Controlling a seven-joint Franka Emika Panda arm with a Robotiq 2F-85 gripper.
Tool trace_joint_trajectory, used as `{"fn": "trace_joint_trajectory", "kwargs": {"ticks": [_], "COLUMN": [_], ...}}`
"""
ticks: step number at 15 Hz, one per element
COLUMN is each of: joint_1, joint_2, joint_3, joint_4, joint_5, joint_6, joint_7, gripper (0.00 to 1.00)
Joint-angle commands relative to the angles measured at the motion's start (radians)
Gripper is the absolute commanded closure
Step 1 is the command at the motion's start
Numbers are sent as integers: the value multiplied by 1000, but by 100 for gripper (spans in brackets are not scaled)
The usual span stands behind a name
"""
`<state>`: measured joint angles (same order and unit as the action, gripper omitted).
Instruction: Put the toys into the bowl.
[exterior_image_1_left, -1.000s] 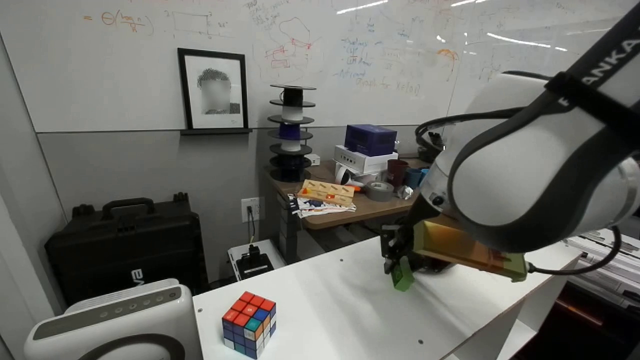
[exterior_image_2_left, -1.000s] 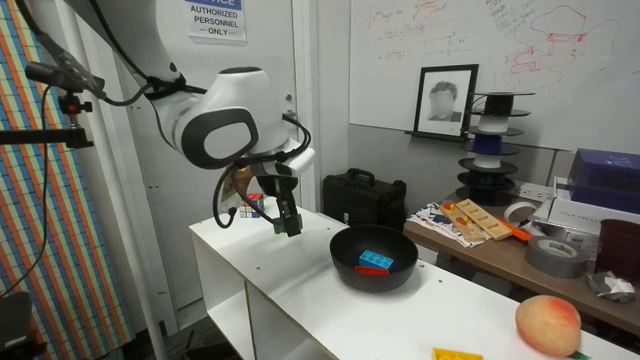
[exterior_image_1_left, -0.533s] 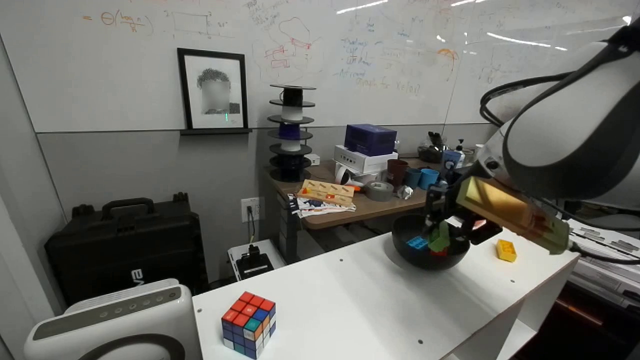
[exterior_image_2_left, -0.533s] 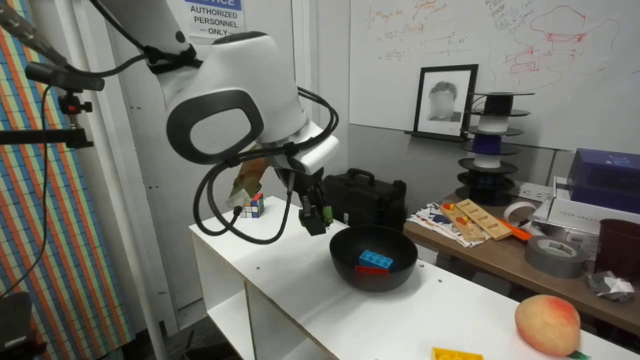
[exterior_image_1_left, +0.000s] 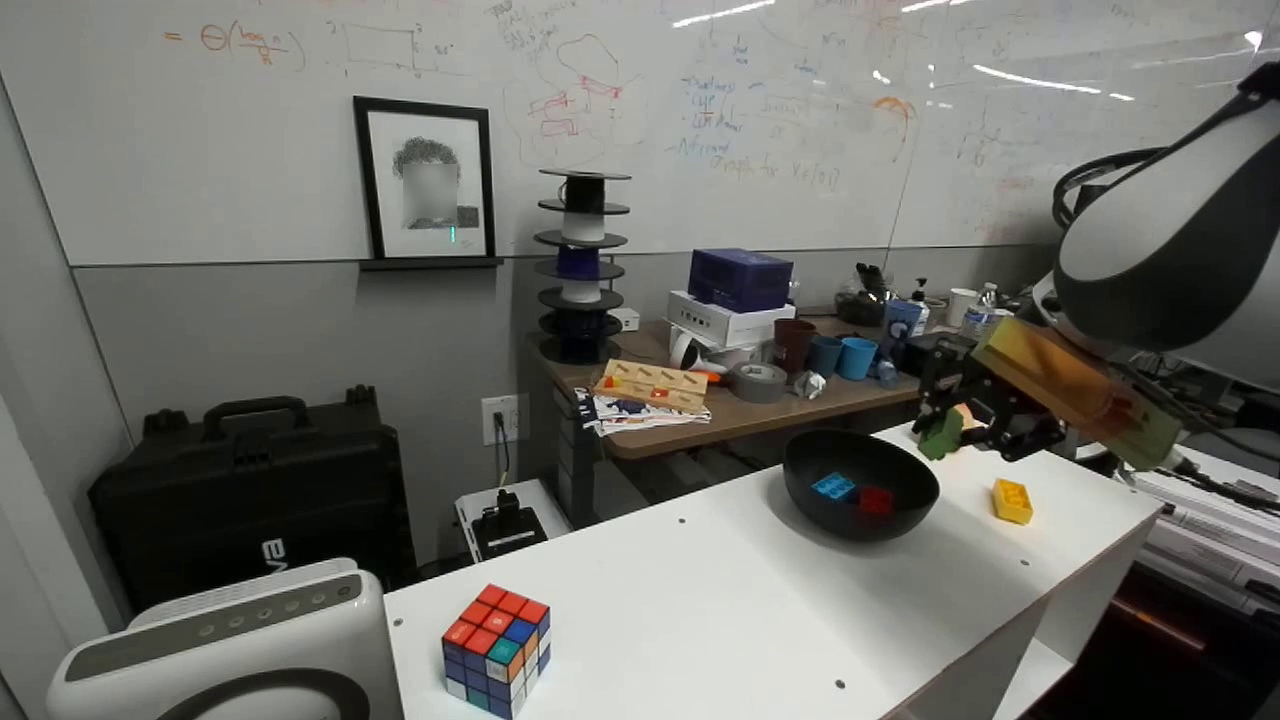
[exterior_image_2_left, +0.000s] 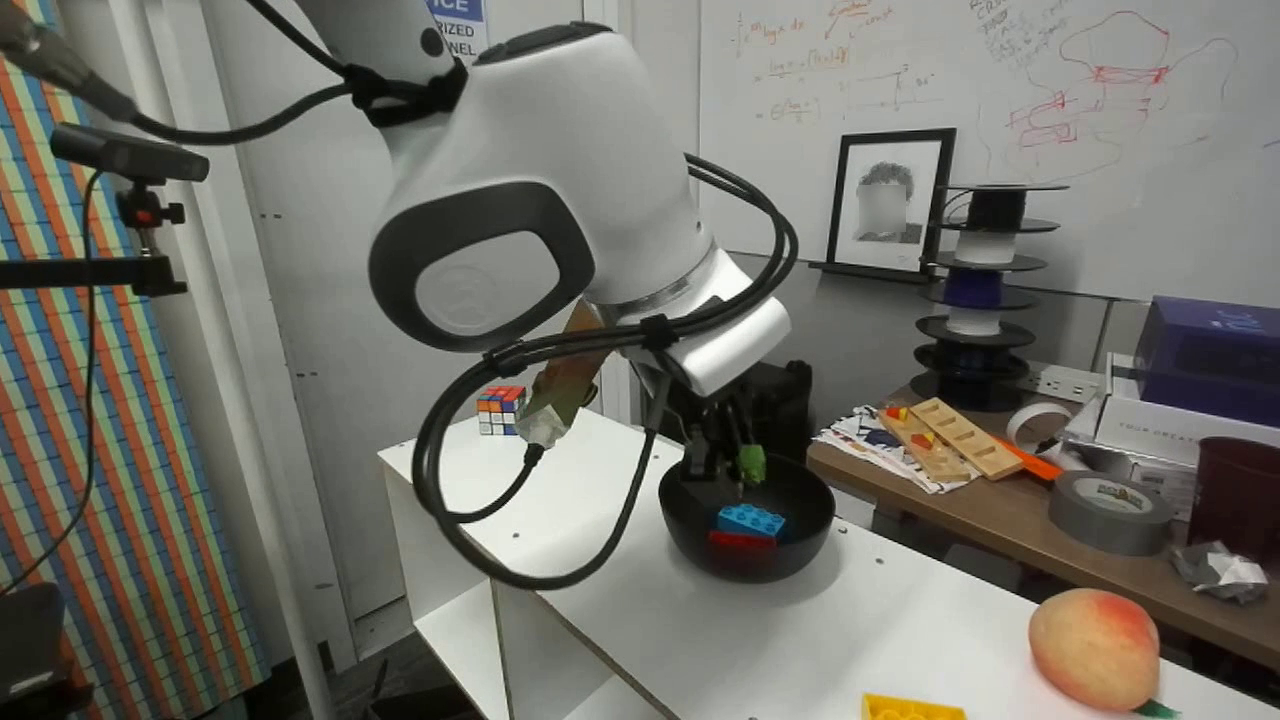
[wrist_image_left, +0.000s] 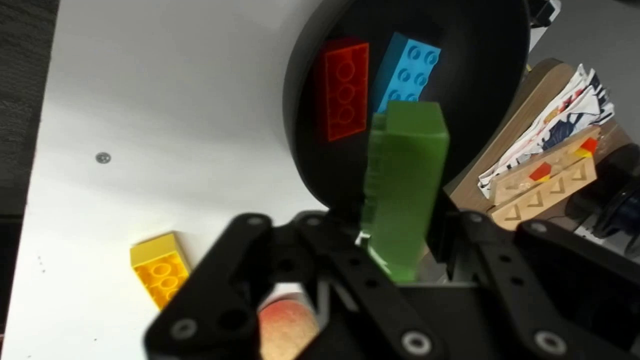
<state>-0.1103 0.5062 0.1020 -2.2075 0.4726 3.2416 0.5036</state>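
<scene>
Pinched, the green piece (wrist_image_left: 410, 175) pointed at the bowl (wrist_image_left: 475, 80)

Firm hold there by the gripper (wrist_image_left: 395, 220), jaws pressed in on that green piece, and here was the line that mattered! Up the wrist view it ran, long axis out from the jaws, far end overlapping the bowl's inside, where the red block (wrist_image_left: 346, 92) and blue block (wrist_image_left: 407, 72) sat. An exterior view showed it raised, seemingly just beside the rim, on the side of the yellow piece (exterior_image_1_left: 1012, 501). So the bowl lay ahead and below; a short shift inward, then release, looked the call
</scene>
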Motion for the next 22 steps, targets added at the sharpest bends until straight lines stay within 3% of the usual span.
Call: {"fn": "trace_joint_trajectory", "kwargs": {"ticks": [1, 3, 5, 6, 11, 14, 15, 17, 22], "joint_1": [8, -24, 8, 43, 259, 319, 284, 318, 316], "joint_2": [21, 25, -18, -35, -180, -218, -149, -175, -184], "joint_3": [-6, 30, 29, 8, -69, -29, -29, -19, -24], "joint_4": [52, 68, 33, 14, -176, -221, -166, -194, -204], "joint_5": [8, -17, -32, -28, -104, -155, -124, -139, -145], "joint_6": [-39, -51, -43, -49, -188, -268, -224, -247, -253], "joint_7": [-6, -18, -28, -48, -55, -72, -58, -56, -62], "gripper": [36, 20, 4, 1, 0, 0, 0, 0, 0]}}
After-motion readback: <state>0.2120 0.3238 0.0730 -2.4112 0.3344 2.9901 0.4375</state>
